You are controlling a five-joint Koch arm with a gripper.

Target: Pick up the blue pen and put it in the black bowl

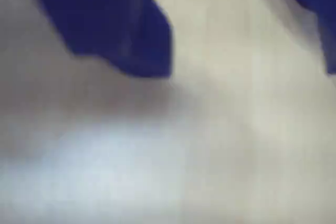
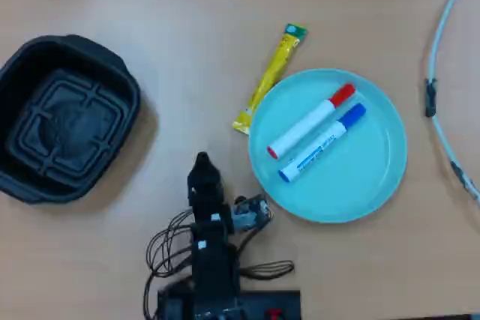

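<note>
The blue pen (image 2: 322, 144), a white marker with a blue cap, lies slanted on the round teal plate (image 2: 375, 185) in the overhead view, next to a similar red-capped marker (image 2: 311, 120). The black bowl (image 2: 22, 73), squarish with a ribbed bottom, stands empty at the far left. My gripper (image 2: 201, 162) points up the picture from the bottom centre, left of the plate and apart from both pen and bowl. Only one narrow dark tip shows there. The wrist view is blurred: a dark blue shape (image 1: 121, 24) at top left, another at the top right edge, pale table between.
A yellow sachet (image 2: 270, 79) lies slanted just off the plate's upper left rim. A pale cable (image 2: 442, 73) curves down the right edge. Black wires (image 2: 169, 249) loop around the arm's base at the bottom.
</note>
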